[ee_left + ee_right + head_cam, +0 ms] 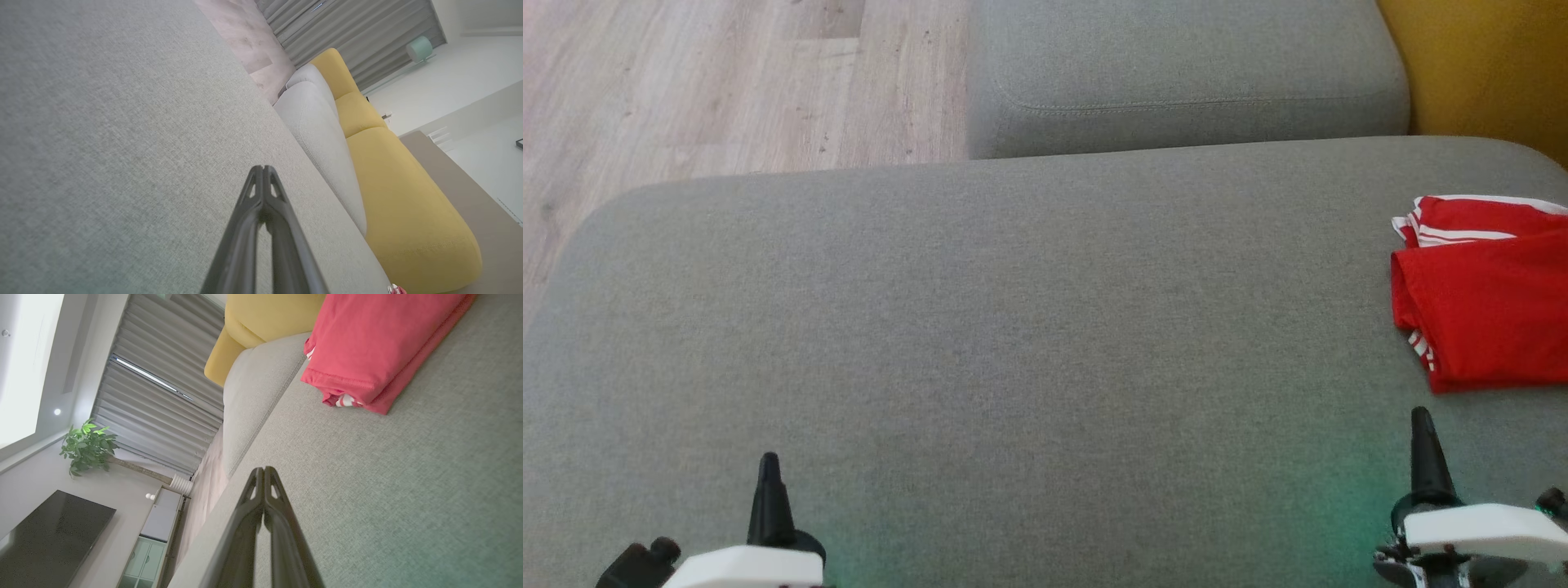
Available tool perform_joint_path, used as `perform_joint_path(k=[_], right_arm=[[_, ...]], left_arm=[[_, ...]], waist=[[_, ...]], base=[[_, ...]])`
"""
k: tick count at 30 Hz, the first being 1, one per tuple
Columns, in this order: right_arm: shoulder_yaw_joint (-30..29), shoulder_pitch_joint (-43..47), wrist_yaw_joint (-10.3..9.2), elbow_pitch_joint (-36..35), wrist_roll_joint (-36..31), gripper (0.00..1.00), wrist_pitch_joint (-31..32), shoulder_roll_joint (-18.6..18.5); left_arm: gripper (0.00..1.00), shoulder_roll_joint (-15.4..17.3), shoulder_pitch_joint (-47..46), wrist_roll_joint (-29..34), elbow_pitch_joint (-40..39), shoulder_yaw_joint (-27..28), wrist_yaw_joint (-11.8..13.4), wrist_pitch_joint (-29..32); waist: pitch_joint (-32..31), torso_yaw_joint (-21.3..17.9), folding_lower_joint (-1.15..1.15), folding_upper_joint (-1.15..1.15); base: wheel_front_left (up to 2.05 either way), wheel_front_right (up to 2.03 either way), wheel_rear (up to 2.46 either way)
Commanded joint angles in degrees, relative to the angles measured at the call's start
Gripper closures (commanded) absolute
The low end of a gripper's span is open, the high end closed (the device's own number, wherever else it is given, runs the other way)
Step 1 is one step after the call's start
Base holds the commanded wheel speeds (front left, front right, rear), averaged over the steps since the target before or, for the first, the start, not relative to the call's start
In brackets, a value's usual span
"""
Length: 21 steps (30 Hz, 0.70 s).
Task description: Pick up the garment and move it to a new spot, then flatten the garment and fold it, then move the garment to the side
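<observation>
Left gripper sits near-left over the grey seat cushion, fingers pressed together, nothing between them. Right gripper is near-right in the same state: fingers together, empty. Can't tell if either tip touches the fabric. The garment, red with white stripes, lies folded in a flat stack on the right part of the seat cushion, just beyond the right gripper and apart from it. The head view's right edge cuts it off. In the right wrist view the folded layers are stacked, with a striped bit poking out at one corner. Farther back a second grey cushion butts against the seat's far edge. Wood floor is far-left, yellow upholstery far-right. Farthest back, a grey curtain and a potted plant.
</observation>
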Motion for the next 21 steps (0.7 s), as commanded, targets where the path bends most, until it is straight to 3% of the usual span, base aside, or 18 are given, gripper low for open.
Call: perform_joint_path(k=[1,21], right_arm=[[0.33,-3.86,-0.03,-1.65,1.84,1.0,0.72,-1.13],[-0.68,-6.7,-0.03,-1.18,14.29,1.0,3.88,-1.17]], left_arm=[[1.0,0.71,-3.26,-1.72,-1.36,1.95,-0.63,0.4],[1.0,0.7,-6.25,-14.12,-0.3,4.87,-2.3,3.59]], waist=[[0.05,-0.06,0.0,0.0],[0.62,-0.86,-0.01,0.0]], base=[[0.0,0.0,0.0],[0.0,0.0,0.0]])
